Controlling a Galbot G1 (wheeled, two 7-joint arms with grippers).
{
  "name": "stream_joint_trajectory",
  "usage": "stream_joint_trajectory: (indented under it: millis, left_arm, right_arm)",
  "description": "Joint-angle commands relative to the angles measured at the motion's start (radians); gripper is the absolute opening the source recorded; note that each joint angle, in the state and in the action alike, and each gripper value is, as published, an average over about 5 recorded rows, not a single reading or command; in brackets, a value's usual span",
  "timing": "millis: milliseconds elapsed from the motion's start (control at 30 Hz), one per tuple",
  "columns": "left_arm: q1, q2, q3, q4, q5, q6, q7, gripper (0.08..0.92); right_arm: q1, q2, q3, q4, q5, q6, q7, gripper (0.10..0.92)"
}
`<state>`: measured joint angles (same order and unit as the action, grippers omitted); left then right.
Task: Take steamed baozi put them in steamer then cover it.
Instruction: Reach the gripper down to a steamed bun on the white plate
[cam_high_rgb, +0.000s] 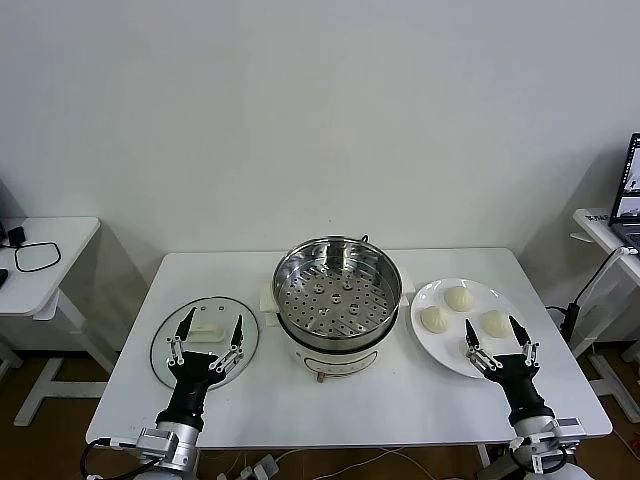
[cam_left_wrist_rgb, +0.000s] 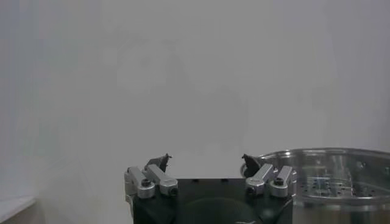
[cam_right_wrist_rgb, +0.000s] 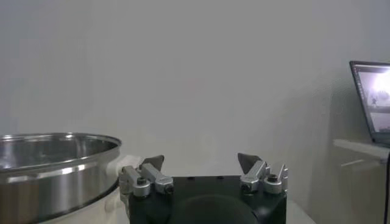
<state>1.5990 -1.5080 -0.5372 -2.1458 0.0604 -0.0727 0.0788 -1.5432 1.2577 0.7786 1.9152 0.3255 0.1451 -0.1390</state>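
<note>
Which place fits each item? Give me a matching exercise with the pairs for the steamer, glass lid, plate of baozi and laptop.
Things:
1. steamer
2. glass lid
3. plate of baozi
4. laptop

Places:
A. flat on the table on the robot's left
B. side desk at far right
C. middle of the table, uncovered
D. on the table on the robot's right

Pairs: 1-C, 2-A, 3-D, 4-B

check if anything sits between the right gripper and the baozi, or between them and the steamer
Nothing visible does. The open right gripper hangs at the near edge of the plate holding the baozi; the steamer beside it is uncovered.
</note>
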Motion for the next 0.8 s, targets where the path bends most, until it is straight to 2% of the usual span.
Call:
stream_joint_trajectory:
  millis: [33,233,400,600,800]
  left_arm:
    - [-0.002,0.003,0.002,0.006,0.004,-0.005,0.002,0.823]
    - [-0.007,0.008,0.009,0.022,0.01,-0.013,0.008,0.823]
    - [-0.012,0.011,0.027,0.025,0.024,-0.012,0.009,0.823]
    - [-0.02,0.013,0.051,0.028,0.038,-0.013,0.008,0.823]
    - [-0.023,0.017,0.067,0.028,0.046,-0.017,0.009,0.823]
  right_arm:
    - [0.063,-0.035,0.022,-0.039,-0.044,-0.04,-0.005,0.823]
    - [0.161,-0.198,0.034,-0.109,-0.266,-0.082,-0.027,0.823]
    - [0.232,-0.42,-0.021,-0.196,-0.461,-0.142,-0.115,0.823]
    - [0.384,-0.669,-0.163,-0.293,-0.613,-0.176,-0.35,0.823]
    - [0.783,-0.799,-0.524,-0.44,-0.61,-0.193,-0.634,0.823]
